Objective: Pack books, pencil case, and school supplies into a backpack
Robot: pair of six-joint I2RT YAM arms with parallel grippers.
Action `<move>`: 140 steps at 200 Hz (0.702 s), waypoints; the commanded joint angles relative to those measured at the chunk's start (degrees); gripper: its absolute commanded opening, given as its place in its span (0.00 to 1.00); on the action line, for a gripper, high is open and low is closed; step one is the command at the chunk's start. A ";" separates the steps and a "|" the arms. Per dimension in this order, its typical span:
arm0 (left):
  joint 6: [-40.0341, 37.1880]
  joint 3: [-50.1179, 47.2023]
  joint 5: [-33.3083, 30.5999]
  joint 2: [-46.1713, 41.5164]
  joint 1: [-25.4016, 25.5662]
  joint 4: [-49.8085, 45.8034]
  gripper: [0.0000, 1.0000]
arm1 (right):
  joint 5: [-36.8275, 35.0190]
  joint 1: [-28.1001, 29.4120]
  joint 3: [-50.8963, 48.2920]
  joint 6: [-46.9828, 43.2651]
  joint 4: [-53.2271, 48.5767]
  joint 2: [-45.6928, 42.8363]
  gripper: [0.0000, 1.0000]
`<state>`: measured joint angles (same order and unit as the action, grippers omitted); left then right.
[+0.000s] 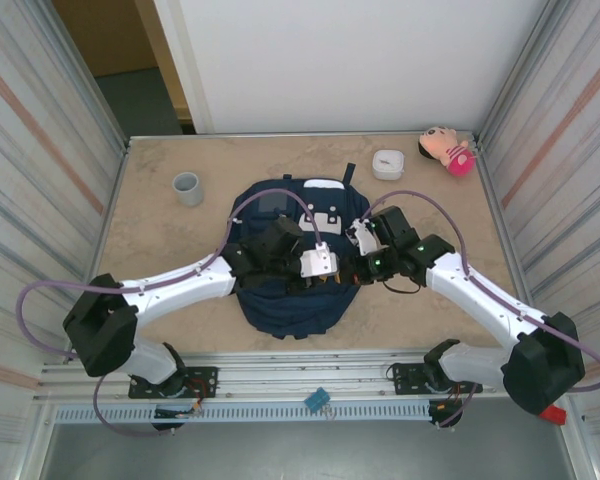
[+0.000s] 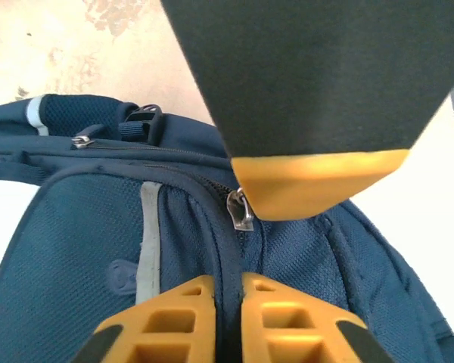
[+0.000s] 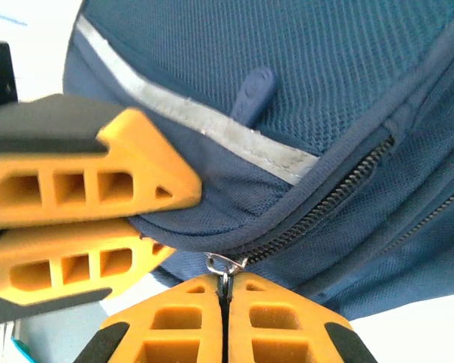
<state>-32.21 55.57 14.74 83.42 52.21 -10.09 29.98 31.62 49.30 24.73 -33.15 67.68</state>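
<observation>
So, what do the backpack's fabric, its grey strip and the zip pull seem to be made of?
The backpack: navy woven synthetic, probably nylon or polyester; a fine mesh-like weave shows. The grey strip: likely reflective tape, flat and slightly glittery. The zip pull: metal, silvery and shiny.

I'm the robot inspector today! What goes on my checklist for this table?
Surface: tan mottled table, no spills seen.
Job's things: navy backpack lying flat mid-table.
Clutter: grey cup far left; white box and pink plush toy in the far right corner, all apart from the bag.
Grippers: left gripper jaws shut on a backpack seam; right gripper jaws shut on the zip pull.
Cables: purple cables loop over both arms; no snag seen.
Surroundings: ribbed walls on both sides, white panel behind, metal rail in front.
</observation>
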 commanded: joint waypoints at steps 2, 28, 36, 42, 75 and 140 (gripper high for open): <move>-1.49 0.21 -1.74 -1.47 0.35 -0.69 0.02 | -0.38 -3.37 0.99 -0.77 -0.86 -1.02 0.00; -2.83 -1.68 0.72 -5.07 0.35 -0.13 0.01 | -3.42 -9.18 -0.43 1.22 -0.58 -0.42 0.00; -3.08 -2.03 2.17 -5.95 0.42 -0.12 0.01 | -3.68 -10.25 -0.51 1.78 0.79 -0.05 0.00; -3.08 -2.28 3.08 -6.41 0.35 -0.12 0.01 | -3.74 -10.79 -0.37 2.09 1.93 0.54 0.00; -3.87 -2.73 9.21 -8.44 0.37 0.16 0.02 | -7.74 -11.89 2.31 2.51 4.97 5.53 0.00; -3.61 -4.69 5.78 -10.65 -2.59 -0.45 0.02 | -6.38 -14.83 4.12 -0.01 5.93 7.73 0.00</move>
<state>-34.92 51.96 15.68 78.65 50.52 -6.07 34.65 21.12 52.40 25.12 -31.31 74.83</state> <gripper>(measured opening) 0.088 0.071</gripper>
